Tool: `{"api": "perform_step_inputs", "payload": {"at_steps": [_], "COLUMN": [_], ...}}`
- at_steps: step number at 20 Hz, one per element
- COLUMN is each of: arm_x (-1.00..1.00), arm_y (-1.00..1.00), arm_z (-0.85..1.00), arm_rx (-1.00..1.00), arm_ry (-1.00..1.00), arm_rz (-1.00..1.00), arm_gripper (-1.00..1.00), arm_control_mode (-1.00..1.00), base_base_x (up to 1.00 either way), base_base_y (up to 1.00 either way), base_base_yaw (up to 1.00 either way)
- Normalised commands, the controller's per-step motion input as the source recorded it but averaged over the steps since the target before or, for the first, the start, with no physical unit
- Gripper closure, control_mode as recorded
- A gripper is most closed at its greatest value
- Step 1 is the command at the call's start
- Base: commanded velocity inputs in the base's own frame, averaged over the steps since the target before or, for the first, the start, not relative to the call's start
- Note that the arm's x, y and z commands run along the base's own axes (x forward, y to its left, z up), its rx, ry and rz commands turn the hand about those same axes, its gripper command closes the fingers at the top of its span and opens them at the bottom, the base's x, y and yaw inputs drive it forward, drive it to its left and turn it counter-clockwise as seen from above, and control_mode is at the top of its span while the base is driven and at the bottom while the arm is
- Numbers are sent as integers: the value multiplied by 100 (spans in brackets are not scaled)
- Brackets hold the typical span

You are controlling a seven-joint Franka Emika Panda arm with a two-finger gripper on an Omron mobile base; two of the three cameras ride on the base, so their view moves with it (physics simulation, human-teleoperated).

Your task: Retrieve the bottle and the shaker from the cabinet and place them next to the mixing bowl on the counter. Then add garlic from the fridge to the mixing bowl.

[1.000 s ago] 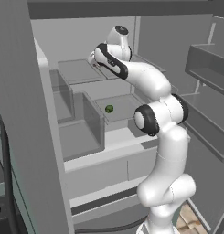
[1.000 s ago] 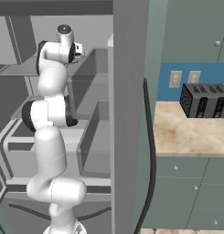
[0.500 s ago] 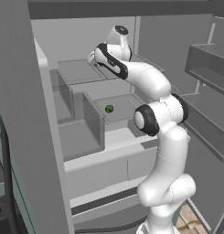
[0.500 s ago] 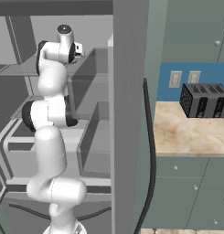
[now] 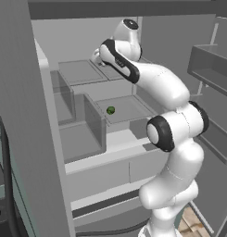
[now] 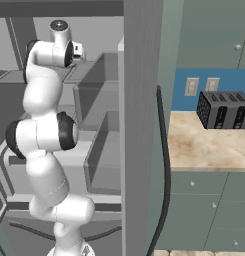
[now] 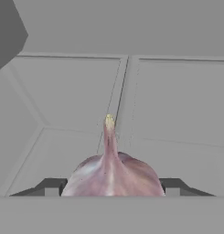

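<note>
While the arm reaches deep into the open fridge (image 5: pixel 87 139), the tool (image 7: pixel 112 186) pinches a garlic bulb (image 7: pixel 112 173) between its two dark fingertips (image 7: pixel 51 186), one showing at 9 o'clock and the other at 3 o'clock of the bulb; the jaws stand partly spread because the bulb is broad. In the hand view the garlic sits low at 6 o'clock with its stem pointing to 12 o'clock, against bare grey fridge panels, so the grip appears to take it across its widest part, a sensible hold for a round thing that could roll. From the left base view the hand lies at about 11 o'clock over an upper shelf (image 5: pixel 78 74), and a small green item (image 5: pixel 110 110) rests on a lower shelf near centre, which the hand view lacks. Only the right base view carries the bench (image 6: pixel 204 145) at 3 o'clock, bearing a dark toaster (image 6: pixel 224 110); the mixing bowl cannot be made out there. Judged from this, lifting the garlic out comes next.
</note>
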Motion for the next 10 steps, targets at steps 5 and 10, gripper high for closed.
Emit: {"api": "perform_step_inputs", "payload": {"at_steps": [5, 10], "arm_x": [-100, -100], "arm_y": [-1, -9], "arm_z": [0, 6], "arm_rx": [3, 3], "arm_ry": [-15, -11], "arm_rz": [-3, -5], "arm_gripper": [100, 100], "arm_control_mode": [-100, -100], "base_base_x": [0, 0], "base_base_y": [0, 0], "base_base_yaw": [0, 0]}}
